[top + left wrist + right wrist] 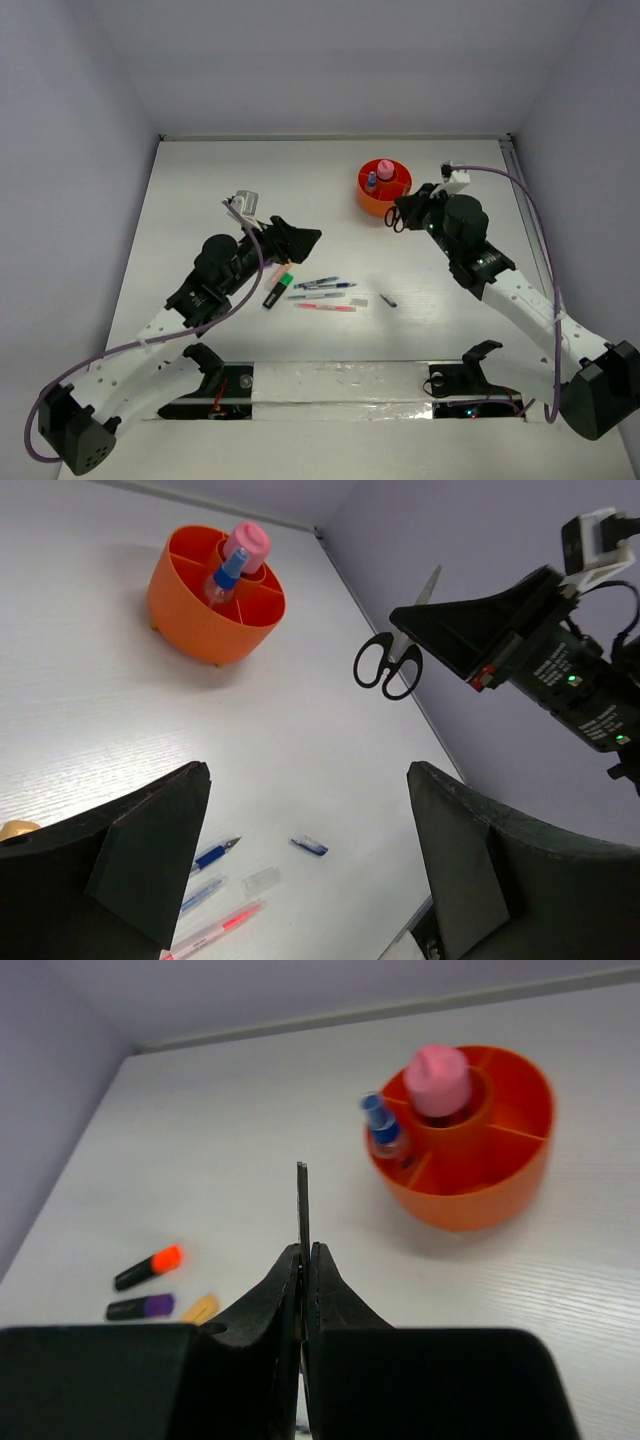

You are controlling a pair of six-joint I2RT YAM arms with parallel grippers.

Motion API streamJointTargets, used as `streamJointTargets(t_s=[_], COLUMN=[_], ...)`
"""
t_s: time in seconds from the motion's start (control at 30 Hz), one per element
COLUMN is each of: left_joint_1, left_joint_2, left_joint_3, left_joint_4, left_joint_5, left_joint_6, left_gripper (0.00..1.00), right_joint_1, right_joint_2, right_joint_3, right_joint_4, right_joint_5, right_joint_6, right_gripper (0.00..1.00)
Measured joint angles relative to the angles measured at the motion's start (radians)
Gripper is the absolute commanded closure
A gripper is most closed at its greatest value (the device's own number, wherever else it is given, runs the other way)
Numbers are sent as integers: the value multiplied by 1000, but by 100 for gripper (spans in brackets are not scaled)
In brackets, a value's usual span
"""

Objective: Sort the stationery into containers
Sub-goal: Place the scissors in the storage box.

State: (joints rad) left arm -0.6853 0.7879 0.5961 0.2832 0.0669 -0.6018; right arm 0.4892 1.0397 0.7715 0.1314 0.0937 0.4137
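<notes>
Four pens (318, 295) lie side by side about halfway across the surface (190, 190), a bit toward the near edge. The red pen (325, 307) is the nearest of them. Just to their right sit a clear cap (358, 301) and then a small blue cap (388, 299), each on its own. Right next to the pens on the left is a green highlighter (277, 290), clear of the left arm.

The left tool (308, 775) hangs over that spot, left of the middle, with its jaws spread wide and nothing between them. From the right wrist cam you can also see an orange highlighter (148, 1267), a purple highlighter (140, 1306) and a yellowish end (200, 1308) lying on the left side of the surface. I can't tell what that last one is.

Farther back and to the right, the right tool (305, 1255) is clamped tight on the scissors (390, 660). It grips them by the blades, so the tip pokes out past the fingers and the black handles dangle in the air, off the surface, just beside the tub's near-right side.

The orange tub (396, 205) stands toward the far edge, right of the middle. A pink tube (440, 1080) is upright in its centre well, and a blue-capped bottle (385, 1130) leans in one of the wedge compartments next to it. The other wedges I can see look bare.
</notes>
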Motion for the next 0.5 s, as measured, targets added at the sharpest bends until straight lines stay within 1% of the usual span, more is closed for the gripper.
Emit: streamJointTargets(t_s=[0.03,0.13,0.33,0.5], left_joint_1=[0,0,0,0], left_joint_2=[-20,-69,-145,-170], left_joint_3=[6,22,35,35], left_joint_4=[-16,-56,-126,-177], left_joint_5=[-8,-20,-37,-47], left_joint_6=[4,12,30,43], left_gripper=[23,23,23,23], right_joint_1=[-3,-13,-40,-60], right_joint_2=[-3,21,178,320], right_joint_3=[5,23,90,181], right_joint_4=[-20,-59,-87,-93], right_joint_5=[58,147,290,379], right_joint_6=[-5,-16,-23,18], right_gripper=[100,100,100,100])
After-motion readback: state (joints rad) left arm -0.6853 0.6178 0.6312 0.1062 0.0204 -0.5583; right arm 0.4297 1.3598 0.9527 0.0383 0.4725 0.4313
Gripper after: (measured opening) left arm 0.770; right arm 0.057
